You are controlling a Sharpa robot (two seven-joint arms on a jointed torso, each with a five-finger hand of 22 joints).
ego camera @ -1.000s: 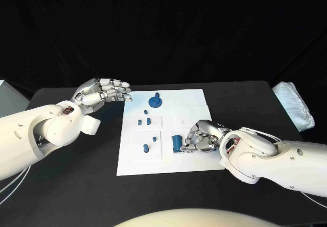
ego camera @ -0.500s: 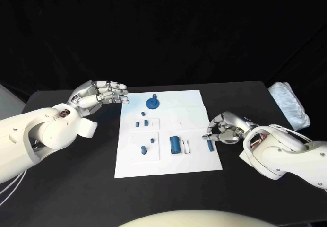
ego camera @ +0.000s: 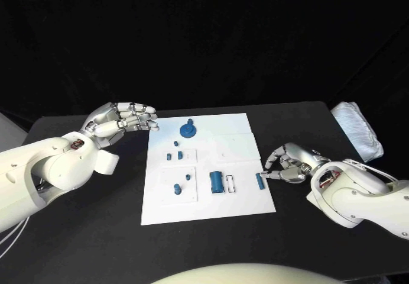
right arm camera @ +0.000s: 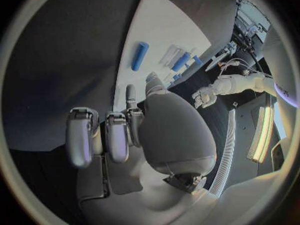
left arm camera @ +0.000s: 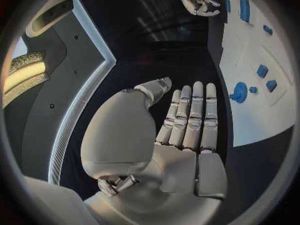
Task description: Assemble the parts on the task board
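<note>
The robot's right hand (ego camera: 288, 165), fingers curled and empty, hovers just beside a blue peg (ego camera: 260, 180) lying loose on the task board (ego camera: 243, 201), apparently for pickup, while its left hand (ego camera: 119, 121) waits open nearby.

A black, matte table (ego camera: 102, 236) carries everything. A flat white rectangular task board (ego camera: 243, 204) lies directly on it near the middle, its long sides running away from the robot, with bare black surface on both sides. At the far right edge of the table rests a white, ribbed, crumpled bundle (ego camera: 356, 129), perhaps cloth or padded wrapping, well apart from the board.
</note>
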